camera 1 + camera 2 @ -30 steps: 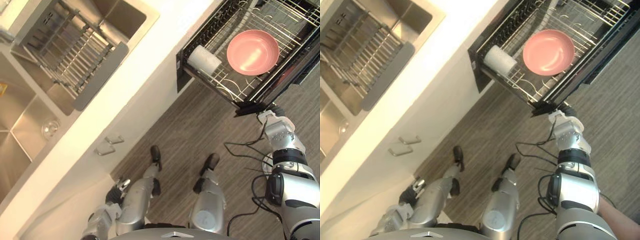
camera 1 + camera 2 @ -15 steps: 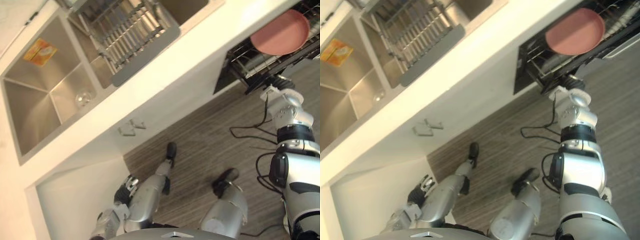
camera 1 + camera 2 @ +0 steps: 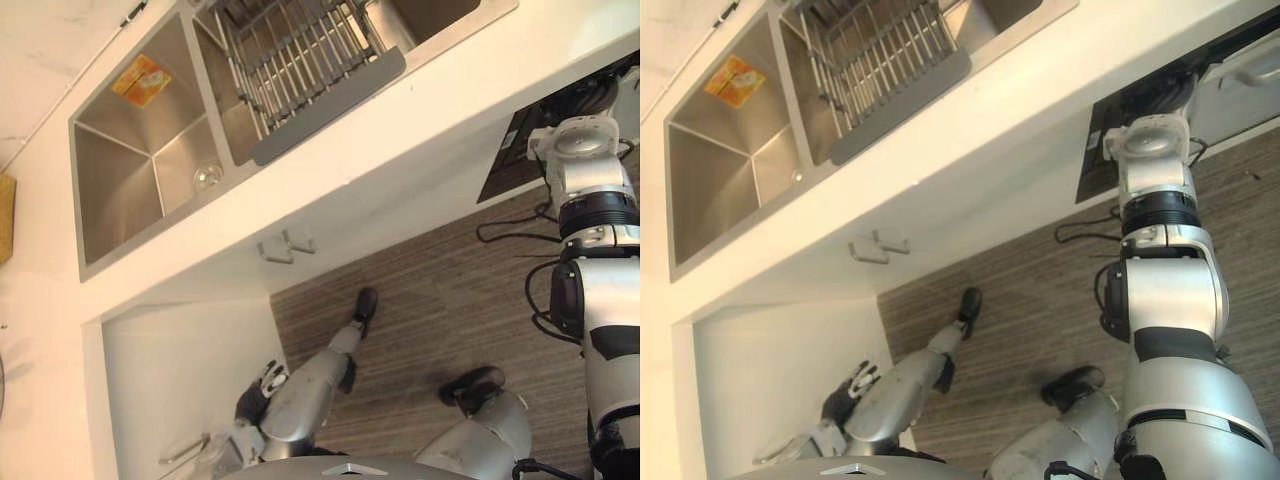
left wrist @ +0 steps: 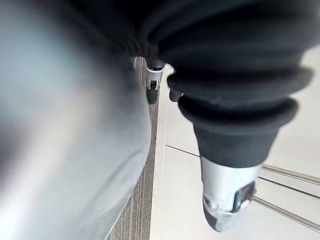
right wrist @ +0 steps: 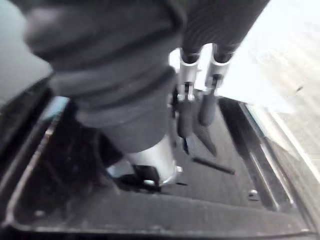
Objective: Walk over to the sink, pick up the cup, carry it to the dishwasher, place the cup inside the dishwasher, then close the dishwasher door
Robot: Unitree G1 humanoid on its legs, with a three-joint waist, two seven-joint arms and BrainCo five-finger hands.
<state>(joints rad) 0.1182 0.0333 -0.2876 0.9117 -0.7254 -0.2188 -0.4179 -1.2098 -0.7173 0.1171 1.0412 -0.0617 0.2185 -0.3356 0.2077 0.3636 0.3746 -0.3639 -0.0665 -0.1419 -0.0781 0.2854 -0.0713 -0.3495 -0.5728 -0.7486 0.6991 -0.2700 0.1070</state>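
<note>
Evidently the cup (image 3: pixel 207 177) lies in the dishwasher rack, so both hands are empty: left hand (image 3: pixel 266 383) hangs slack-fingered, right hand (image 5: pixel 186 100) points straight fingers over the dishwasher (image 5: pixel 225 192) door, probably to push it

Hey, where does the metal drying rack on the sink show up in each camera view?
Left eye view: drying rack at top, near centre, over the sink.
Right eye view: top, left of centre.
Left wrist view: floor and white cabinet instead.
Right wrist view: a dark panel instead.
Shared landmark: yellow sticker in the basin beside the rack.
</note>
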